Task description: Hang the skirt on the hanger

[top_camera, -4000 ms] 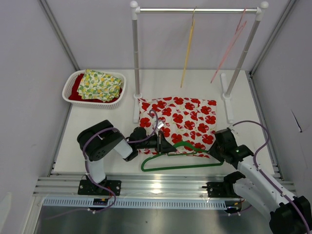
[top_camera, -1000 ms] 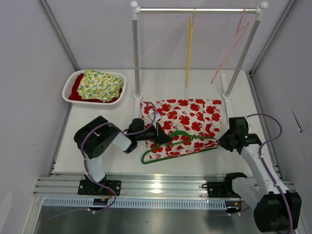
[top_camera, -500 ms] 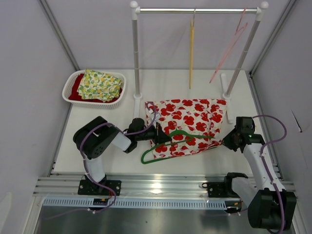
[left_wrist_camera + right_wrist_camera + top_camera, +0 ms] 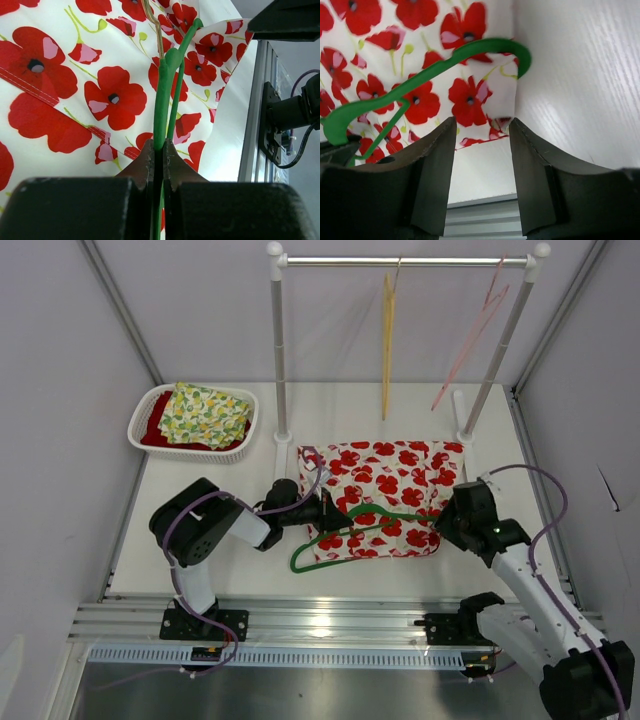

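The skirt (image 4: 395, 475), white with red poppies, lies flat on the table in front of the rack. A green hanger (image 4: 352, 536) lies on its near part, and its left end pokes out past the skirt's near left edge. My left gripper (image 4: 335, 518) is shut on the hanger's wire (image 4: 162, 100), with the skirt (image 4: 75, 75) beneath. My right gripper (image 4: 443, 523) is open and empty at the skirt's near right corner. In the right wrist view the gripper (image 4: 482, 129) hovers just short of that corner (image 4: 470, 100), where the hanger's curved end (image 4: 485, 46) lies on the cloth.
A white basket (image 4: 150, 405) holding yellow-green and red cloths stands at the back left. A clothes rack (image 4: 400, 260) at the back carries a yellow hanger (image 4: 387, 340) and a pink hanger (image 4: 470, 335). Its posts and feet flank the skirt's far edge.
The skirt has shifted right and the green hanger slightly back. My right gripper swung out to the right, then came back left to the skirt's near right corner. The yellow hanger sways.
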`<state>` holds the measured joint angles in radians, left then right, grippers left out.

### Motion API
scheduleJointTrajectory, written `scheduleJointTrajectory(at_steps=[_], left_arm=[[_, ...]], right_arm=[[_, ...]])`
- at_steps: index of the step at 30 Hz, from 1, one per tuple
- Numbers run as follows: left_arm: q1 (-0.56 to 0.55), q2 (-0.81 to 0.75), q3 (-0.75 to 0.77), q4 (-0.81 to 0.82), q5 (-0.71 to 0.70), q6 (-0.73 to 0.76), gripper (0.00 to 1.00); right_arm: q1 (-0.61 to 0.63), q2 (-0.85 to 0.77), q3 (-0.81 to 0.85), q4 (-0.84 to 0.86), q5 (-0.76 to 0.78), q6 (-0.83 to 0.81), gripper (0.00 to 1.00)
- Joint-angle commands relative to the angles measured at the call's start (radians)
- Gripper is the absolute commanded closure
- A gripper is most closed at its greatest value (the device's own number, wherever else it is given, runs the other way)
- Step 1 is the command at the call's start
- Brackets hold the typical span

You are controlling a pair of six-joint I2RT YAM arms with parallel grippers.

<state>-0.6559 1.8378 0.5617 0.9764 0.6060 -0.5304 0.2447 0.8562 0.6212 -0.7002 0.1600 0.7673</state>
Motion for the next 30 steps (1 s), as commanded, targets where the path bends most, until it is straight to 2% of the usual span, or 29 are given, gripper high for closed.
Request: scheduleJointTrajectory(at_steps=[1, 3, 6, 9, 13, 17, 21, 30], left_arm=[[0.015, 0.0, 0.015, -0.03, -0.046, 0.076, 1.0], [0.016, -0.002, 0.017, -0.036, -0.043, 0.076, 1.0], [0.015, -0.003, 0.023, -0.048, -0.041, 0.082, 1.0], [0.015, -0.003, 0.024, -0.048, -0.037, 0.086, 1.0], [0.015, 0.0, 0.023, -0.05, -0.035, 0.086, 1.0], [0.015, 0.005, 0.027, -0.053, -0.029, 0.087, 1.0], [0.015, 0.009, 0.033, -0.051, -0.025, 0.086, 1.0], [0.015, 0.014, 0.037, -0.053, -0.015, 0.087, 1.0]], right_arm=[[0.2, 0.006, 0.049, 0.013, 0.177, 0.105, 0.49], [0.353, 0.027, 0.063, 0.027, 0.234, 0.134, 0.49], [0.511, 0.116, 0.11, -0.001, 0.36, 0.185, 0.48], [0.602, 0.188, 0.12, 0.103, 0.38, 0.145, 0.48], [0.705, 0.326, 0.15, 0.249, 0.326, 0.096, 0.48], [0.835, 0.527, 0.242, 0.326, 0.361, 0.037, 0.45], [0.886, 0.619, 0.276, 0.425, 0.359, -0.011, 0.46], [0.955, 0.756, 0.321, 0.518, 0.354, -0.033, 0.45]])
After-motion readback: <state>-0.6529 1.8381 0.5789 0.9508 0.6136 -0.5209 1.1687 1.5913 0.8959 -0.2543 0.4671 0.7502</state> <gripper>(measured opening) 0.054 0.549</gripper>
